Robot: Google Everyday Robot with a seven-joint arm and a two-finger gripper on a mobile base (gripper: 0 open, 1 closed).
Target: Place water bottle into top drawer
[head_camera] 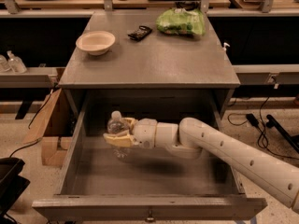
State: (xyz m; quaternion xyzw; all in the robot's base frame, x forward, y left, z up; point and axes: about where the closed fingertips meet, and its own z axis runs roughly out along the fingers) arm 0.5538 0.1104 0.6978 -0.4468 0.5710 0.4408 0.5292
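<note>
The top drawer (74, 148) of the grey table is pulled wide open, its metal pull (149, 214) at the front. My gripper (117, 135) reaches in from the right on a white arm and is opening around the water bottle (116, 124), a clear ribbed bottle with a white cap. The bottle stands about upright inside the drawer's left half, its base low near the drawer floor. I cannot tell whether it touches the floor.
On the tabletop (154, 59) stand a pale bowl (95, 42), a small dark object (139, 32) and a green bag (181, 22). Small pump bottles (14, 62) sit on a left shelf. A cardboard box (46, 125) and cables (261, 120) lie on the floor.
</note>
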